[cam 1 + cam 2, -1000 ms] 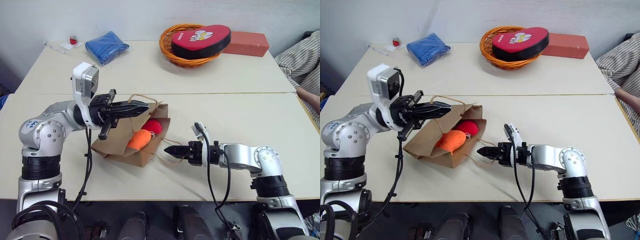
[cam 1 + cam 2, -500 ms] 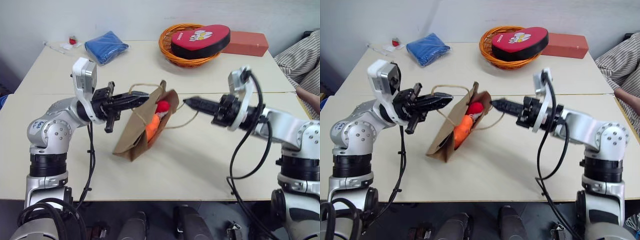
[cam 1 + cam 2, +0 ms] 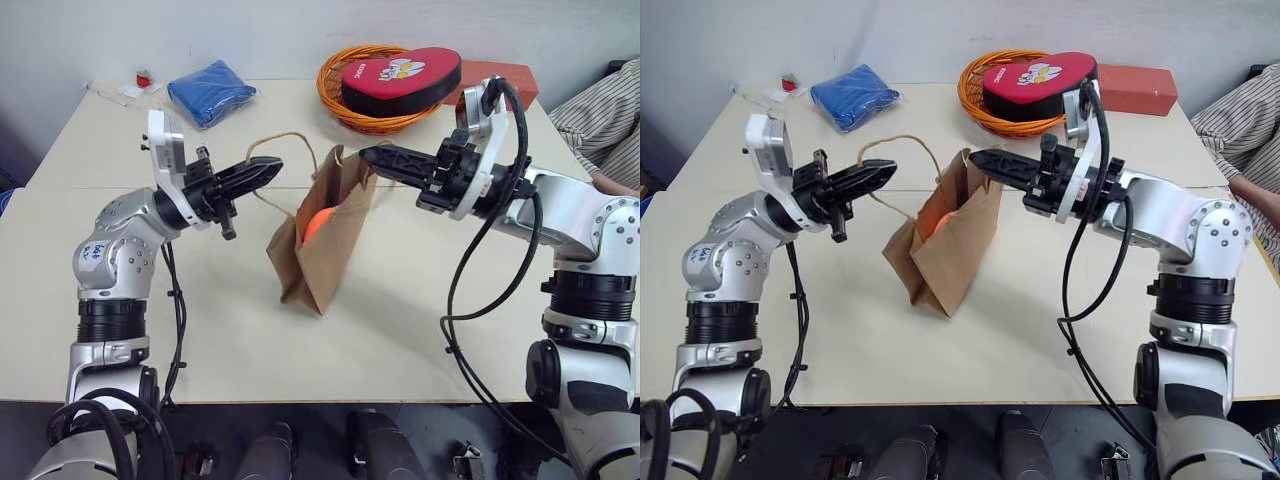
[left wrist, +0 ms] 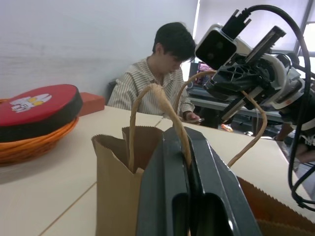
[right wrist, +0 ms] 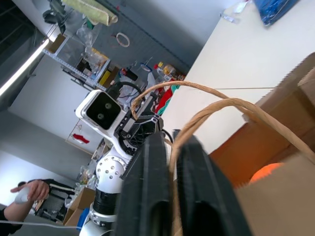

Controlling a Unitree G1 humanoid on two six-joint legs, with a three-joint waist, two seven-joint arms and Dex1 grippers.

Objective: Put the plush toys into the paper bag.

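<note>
A plain brown kraft paper bag stands upright on the cream table, each of its 2 twisted tan loop handles pinched: 1 by the left end effector, 1 by the right end effector. If either thin handle slips or tears, the bag may tip and spill. Inside, a bright orange plush toy barely peeks out; the red one is hidden.

One paper bag, one orange plush toy, one basket, one cushion.
</note>
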